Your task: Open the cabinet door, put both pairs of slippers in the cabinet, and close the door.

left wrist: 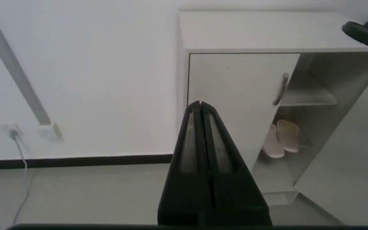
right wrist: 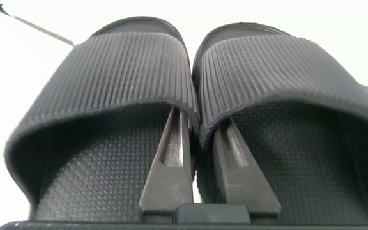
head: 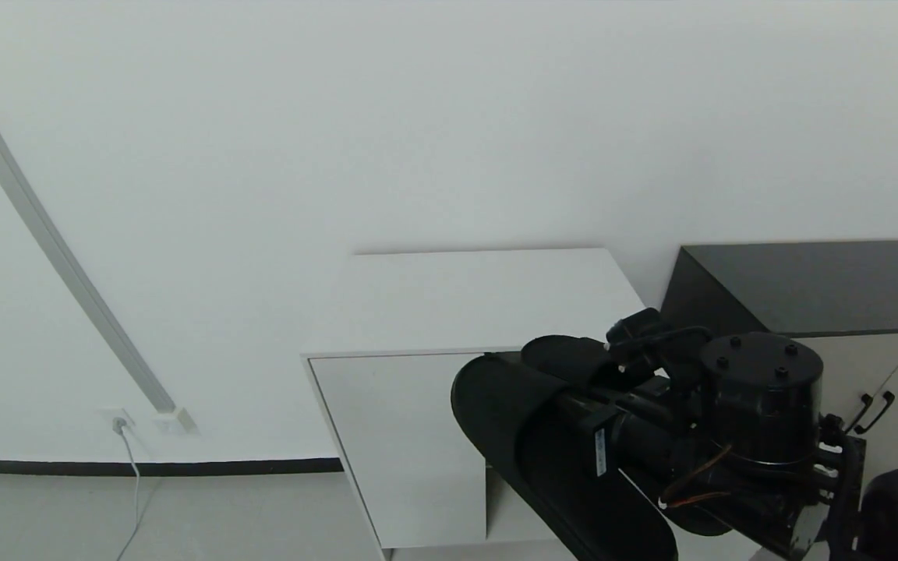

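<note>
In front of the open cabinet (head: 480, 300), my right tool (right wrist: 200, 160) is clamped on the adjoining inner edges of both black slippers (right wrist: 133, 83), which I judge light, soft and flexible, best pinched together there.

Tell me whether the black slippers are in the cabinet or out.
Out: the right gripper holds the black slippers in front of the cabinet.

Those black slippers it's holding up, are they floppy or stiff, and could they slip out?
Probably fairly stiff: the black slippers hold their shape sticking out from the right pincer. Likely light, as one pincer carries both. Their ribbed, textured surfaces suggest they won't slide easily.
</note>
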Controlling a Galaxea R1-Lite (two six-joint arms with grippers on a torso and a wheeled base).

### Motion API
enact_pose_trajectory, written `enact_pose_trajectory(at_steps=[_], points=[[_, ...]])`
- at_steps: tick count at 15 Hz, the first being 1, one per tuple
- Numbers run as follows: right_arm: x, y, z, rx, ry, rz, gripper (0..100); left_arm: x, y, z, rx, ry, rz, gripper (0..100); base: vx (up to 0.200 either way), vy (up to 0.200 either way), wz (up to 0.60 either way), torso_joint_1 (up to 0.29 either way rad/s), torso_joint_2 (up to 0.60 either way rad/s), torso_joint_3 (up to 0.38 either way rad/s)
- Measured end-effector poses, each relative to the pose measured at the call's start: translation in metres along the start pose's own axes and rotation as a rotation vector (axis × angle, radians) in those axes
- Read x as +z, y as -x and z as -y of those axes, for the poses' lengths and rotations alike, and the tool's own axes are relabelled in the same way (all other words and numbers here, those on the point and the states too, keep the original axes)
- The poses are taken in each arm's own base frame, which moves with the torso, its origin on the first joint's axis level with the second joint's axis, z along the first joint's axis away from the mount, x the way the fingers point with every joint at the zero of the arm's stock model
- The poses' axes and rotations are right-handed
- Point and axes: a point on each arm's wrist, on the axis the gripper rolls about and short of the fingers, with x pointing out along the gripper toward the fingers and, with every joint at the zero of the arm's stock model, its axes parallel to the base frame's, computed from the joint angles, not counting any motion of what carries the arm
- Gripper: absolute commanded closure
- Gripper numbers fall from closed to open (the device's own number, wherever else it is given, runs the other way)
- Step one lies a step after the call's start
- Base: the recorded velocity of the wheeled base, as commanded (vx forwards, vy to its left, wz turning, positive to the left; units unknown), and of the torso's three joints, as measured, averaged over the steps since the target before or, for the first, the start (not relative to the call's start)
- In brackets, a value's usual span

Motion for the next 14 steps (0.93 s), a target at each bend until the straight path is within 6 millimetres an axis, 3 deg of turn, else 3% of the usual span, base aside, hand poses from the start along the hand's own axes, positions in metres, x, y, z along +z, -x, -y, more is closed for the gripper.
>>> enact_pose_trajectory(at_steps=[2, 14], points=[[-0.0004, 0.0001, 0.0002, 0.0, 0.0, 0.002, 100, 0.0, 0.0, 0.0, 0.001, 0.0, 0.0, 100, 0.0, -0.2, 0.0, 0.002, 0.0, -0.005], [-0.0057, -0.0014, 0.001, -0.004, 0.002, -0.003, 100, 0.0, 0.0, 0.0, 0.002, 0.001, 0.0, 100, 0.0, 0.0, 0.0, 0.0, 0.0, 0.0]])
